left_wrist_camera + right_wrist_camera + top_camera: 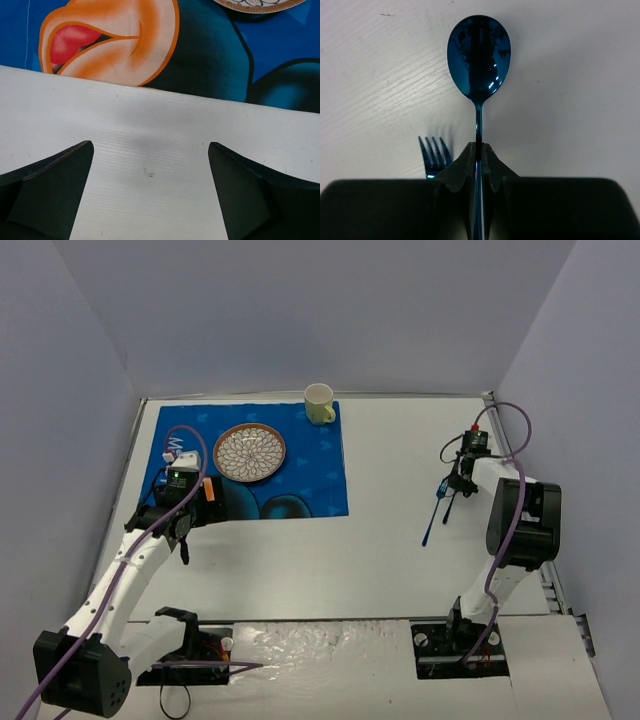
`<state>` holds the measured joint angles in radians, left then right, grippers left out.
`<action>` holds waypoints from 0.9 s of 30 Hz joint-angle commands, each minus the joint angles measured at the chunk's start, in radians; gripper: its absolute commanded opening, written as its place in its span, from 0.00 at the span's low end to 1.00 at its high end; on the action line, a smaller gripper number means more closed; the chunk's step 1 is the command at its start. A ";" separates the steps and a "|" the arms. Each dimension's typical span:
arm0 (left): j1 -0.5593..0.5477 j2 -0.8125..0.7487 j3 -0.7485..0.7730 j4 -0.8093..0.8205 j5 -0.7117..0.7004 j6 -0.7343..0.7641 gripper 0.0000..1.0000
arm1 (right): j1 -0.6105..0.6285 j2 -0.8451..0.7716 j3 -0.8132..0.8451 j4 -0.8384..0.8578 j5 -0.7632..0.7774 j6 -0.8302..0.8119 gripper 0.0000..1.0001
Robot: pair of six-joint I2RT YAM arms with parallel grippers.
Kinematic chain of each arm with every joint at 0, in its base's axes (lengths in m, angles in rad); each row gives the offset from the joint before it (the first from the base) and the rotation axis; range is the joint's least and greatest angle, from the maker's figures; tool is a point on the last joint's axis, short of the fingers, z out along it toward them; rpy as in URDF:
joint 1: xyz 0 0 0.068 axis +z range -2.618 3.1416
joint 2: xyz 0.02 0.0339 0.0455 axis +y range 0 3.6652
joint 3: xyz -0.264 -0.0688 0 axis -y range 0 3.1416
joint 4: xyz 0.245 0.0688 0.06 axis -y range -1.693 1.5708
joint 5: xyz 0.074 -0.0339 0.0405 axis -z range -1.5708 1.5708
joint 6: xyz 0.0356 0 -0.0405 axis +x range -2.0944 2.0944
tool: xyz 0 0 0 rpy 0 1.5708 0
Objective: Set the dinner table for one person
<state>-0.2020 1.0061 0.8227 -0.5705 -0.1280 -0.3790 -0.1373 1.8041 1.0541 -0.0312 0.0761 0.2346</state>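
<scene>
**Top view.** Table [340, 560]: white rectangle with a thin metal rim, lying under everything, with the arm bases at its near edge. Placemat [310, 490] on the far-left part, carrying the plate [249, 452]; cup [319, 403] at its far right corner. Left gripper [185, 548] hangs at the placemat's near edge. Right gripper [455, 488] is over the right half, well apart from the placemat.

**Left wrist view.** Fingers [50, 195] spread wide, nothing between them. Bare table below, placemat edge just beyond.

**Right wrist view.** Fingers pressed together on the thin handle of the spoon [478, 55], bowl projecting past the tips. Fork [434, 152] lies just beside, partly hidden by the gripper. Cannot tell whether the spoon is clear of the surface.

**Risks.** The narrow handle may pivot or slip in so small a pinch. The adjacent fork may be dragged along. On arrival, the spoon could knock the plate or cup, or meet the left arm.

**Table surface.** Matte white, faint linear grain, a few small dark specks.
</scene>
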 commanded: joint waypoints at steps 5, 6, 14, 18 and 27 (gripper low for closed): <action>-0.005 -0.014 0.047 0.026 -0.012 -0.009 0.97 | 0.284 -0.108 0.295 -0.143 0.077 0.012 0.00; -0.005 -0.015 0.047 0.026 -0.012 -0.009 0.97 | 0.328 -0.101 0.331 -0.152 0.082 0.034 0.00; -0.007 -0.010 0.048 0.024 -0.021 -0.019 0.97 | 0.596 0.093 0.560 -0.168 0.061 0.138 0.00; -0.007 -0.010 0.047 0.020 -0.027 -0.021 0.97 | 0.685 0.212 0.695 -0.175 0.058 0.187 0.00; -0.005 -0.004 0.046 0.019 -0.029 -0.023 0.97 | 0.762 0.397 0.876 -0.202 0.065 0.258 0.00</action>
<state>-0.2031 1.0061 0.8227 -0.5783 -0.1339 -0.3869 0.6197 2.1993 1.8369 -0.2435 0.1159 0.4414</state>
